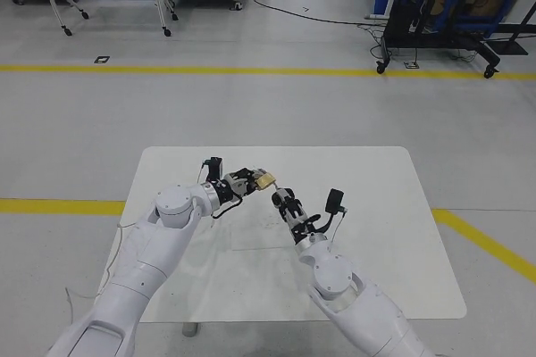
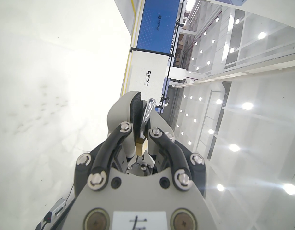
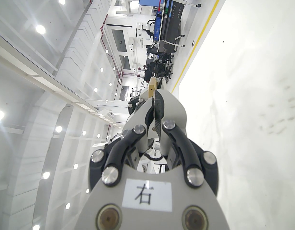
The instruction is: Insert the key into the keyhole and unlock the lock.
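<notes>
Brass lock [image 1: 265, 180] sits over mid table [image 1: 375, 268], left gripper [image 1: 255, 178] clamped on it, right gripper [image 1: 278, 195] just beside. L wrist: rigid, slick, so keep hold of its flat sides. R wrist: jaws narrow on key [image 3: 152, 114] (thin, prob. light); you'd best grip its head.

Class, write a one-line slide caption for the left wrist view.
Left gripper clamped on the padlock above the white table.

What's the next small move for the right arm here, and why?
Probably ease the right gripper straight toward the lock: the left gripper holds it raised over the table, brass body just ahead of the right gripper, apparently not yet touching.
</notes>
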Controlling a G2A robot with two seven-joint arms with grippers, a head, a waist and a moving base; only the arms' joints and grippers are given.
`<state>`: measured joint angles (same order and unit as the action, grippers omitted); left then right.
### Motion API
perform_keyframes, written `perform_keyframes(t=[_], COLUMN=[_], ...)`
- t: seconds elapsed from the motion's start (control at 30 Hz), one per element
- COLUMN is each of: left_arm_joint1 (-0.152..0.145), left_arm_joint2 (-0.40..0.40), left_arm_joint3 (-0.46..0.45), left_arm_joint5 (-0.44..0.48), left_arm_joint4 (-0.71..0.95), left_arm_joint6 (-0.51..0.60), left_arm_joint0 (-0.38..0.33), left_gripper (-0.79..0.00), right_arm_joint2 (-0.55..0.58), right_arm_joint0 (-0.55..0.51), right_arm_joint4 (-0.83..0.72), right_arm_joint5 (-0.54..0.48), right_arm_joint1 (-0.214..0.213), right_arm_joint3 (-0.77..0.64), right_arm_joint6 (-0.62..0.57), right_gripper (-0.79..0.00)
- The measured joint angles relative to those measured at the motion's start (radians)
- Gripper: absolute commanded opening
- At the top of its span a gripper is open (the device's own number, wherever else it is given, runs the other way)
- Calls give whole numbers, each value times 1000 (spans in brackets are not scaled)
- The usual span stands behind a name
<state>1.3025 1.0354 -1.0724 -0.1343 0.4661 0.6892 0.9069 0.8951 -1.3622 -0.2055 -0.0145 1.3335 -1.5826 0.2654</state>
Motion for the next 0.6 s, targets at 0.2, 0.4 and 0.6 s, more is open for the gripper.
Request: perform_keyframes(t=[0.2,0.4,0.6], left_arm_joint1=[-1,0,-1], left_arm_joint2=[8,7,6], left_arm_joint3=[-9,-16,-16], left_arm_joint5=[-3,-1,3], left_arm_joint4=[-2,-15,-18], left_arm_joint6=[-5,-1,37], left_arm_joint0=[6,11,11], left_gripper=[-785,-785,-785], right_arm_joint2=[7,23,36], right_arm_joint0=[-16,-29,-16], right_arm_joint4=[15,21,8], right_arm_joint5=[-10,-12,27], right_arm_joint1=[5,8,14], right_arm_joint3=[-9,-21,-12], right_arm_joint6=[-23,-51,-74], right_gripper=[-785,-785,-785])
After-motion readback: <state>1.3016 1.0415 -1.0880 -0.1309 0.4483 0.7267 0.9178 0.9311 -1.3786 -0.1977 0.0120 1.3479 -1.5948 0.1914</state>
